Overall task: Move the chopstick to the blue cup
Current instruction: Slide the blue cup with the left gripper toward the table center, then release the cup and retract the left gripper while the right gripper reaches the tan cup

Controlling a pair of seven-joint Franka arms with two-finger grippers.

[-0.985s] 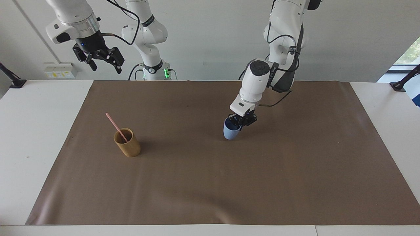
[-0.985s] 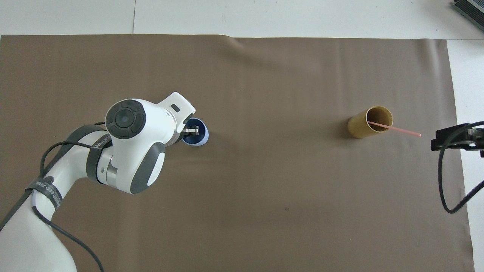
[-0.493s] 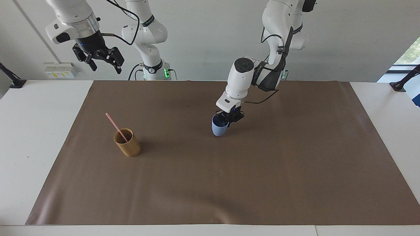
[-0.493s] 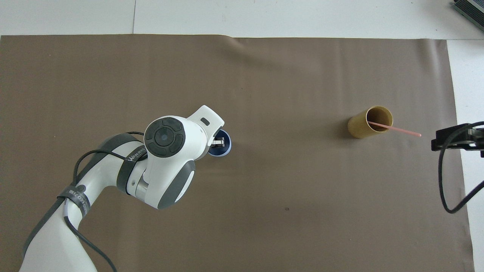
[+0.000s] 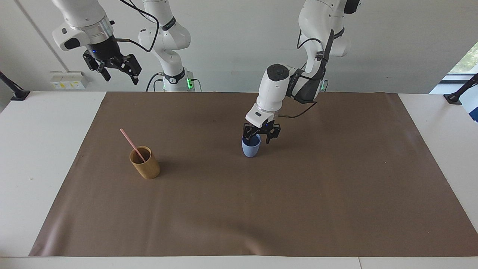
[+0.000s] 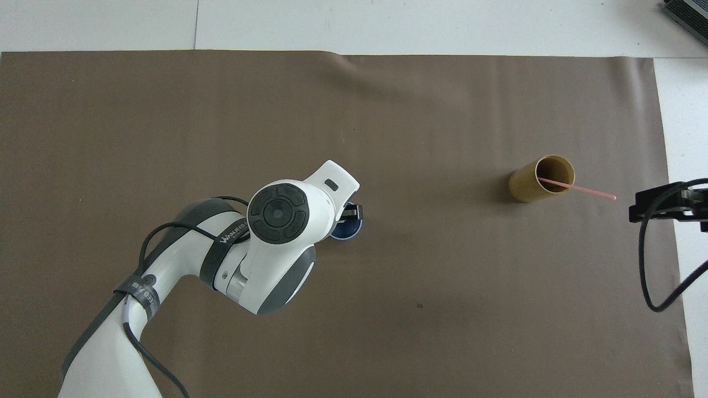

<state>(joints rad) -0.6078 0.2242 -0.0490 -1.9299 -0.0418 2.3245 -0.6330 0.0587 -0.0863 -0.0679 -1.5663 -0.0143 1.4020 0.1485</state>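
Note:
The blue cup (image 5: 251,149) (image 6: 349,232) stands upright on the brown mat, about midway along the table. My left gripper (image 5: 257,139) is right over its rim, open, with its fingers spread apart and holding nothing. The pale pink chopstick (image 5: 130,142) (image 6: 585,191) leans in the tan bamboo cup (image 5: 145,164) (image 6: 532,183) toward the right arm's end of the table, its top sticking out. My right gripper (image 5: 118,73) (image 6: 666,205) hangs open and high above that end's table edge, waiting.
The brown mat (image 5: 239,209) covers most of the white table (image 5: 37,157). A black clamp (image 5: 15,91) sits at the table corner near the right arm's base, and another (image 5: 457,93) at the left arm's corner.
My left gripper carried the tilted blue cup toward the right arm's end, set it upright on the mat, and opened. The right arm stayed still.

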